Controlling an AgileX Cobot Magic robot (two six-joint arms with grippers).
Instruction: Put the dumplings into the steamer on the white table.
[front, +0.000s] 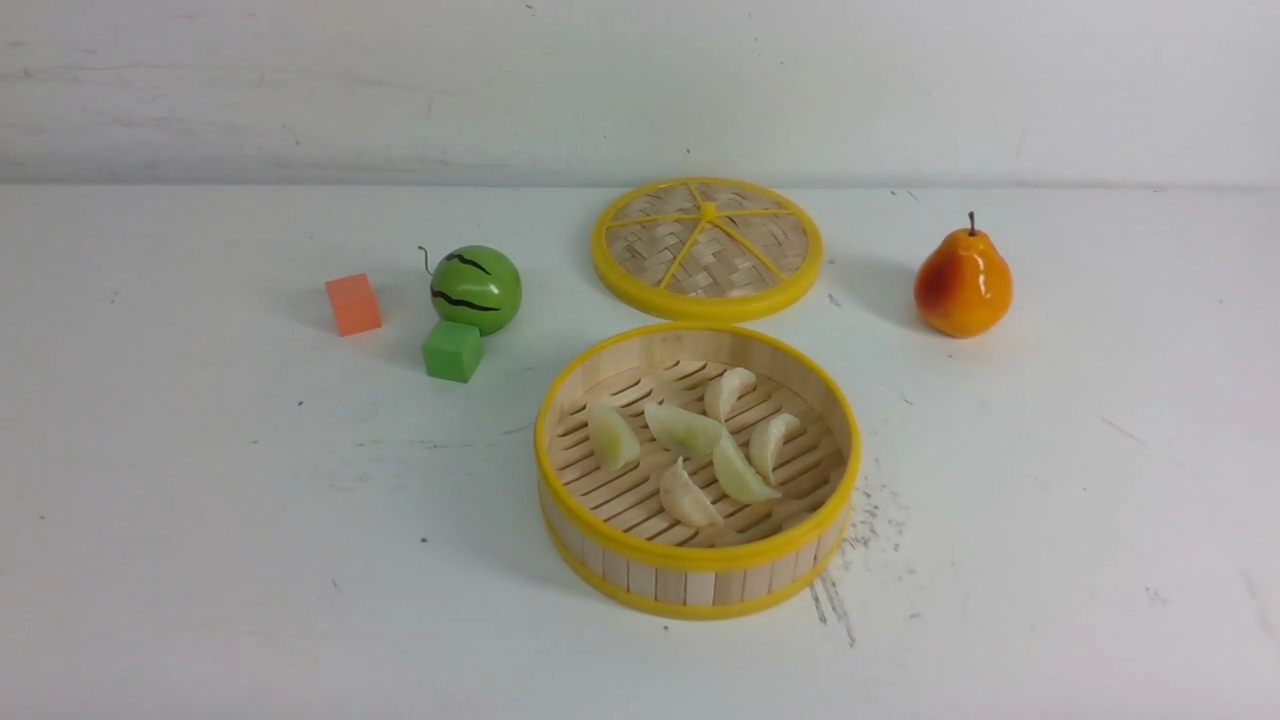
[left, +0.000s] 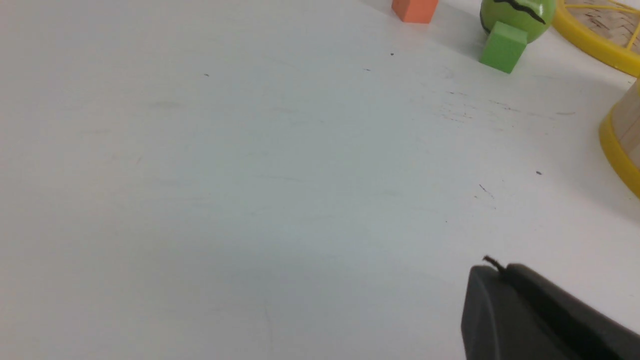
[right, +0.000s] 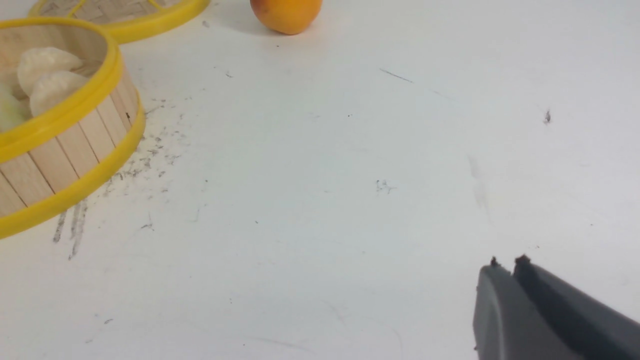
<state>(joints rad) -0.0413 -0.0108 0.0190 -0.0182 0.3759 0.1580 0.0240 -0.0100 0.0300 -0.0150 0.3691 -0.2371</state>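
Note:
The round bamboo steamer stands on the white table in the middle of the front view. Several dumplings lie on its slatted floor, some cream such as one at the back, some pale green such as one in the middle. No arm shows in the front view. In the left wrist view my left gripper is shut and empty over bare table, left of the steamer. My right gripper is shut and empty over the table, right of the steamer; two dumplings show over the rim.
Behind the steamer lies the flat woven lid. At the back left sit a toy watermelon, a green cube and an orange cube. A toy pear stands at the back right.

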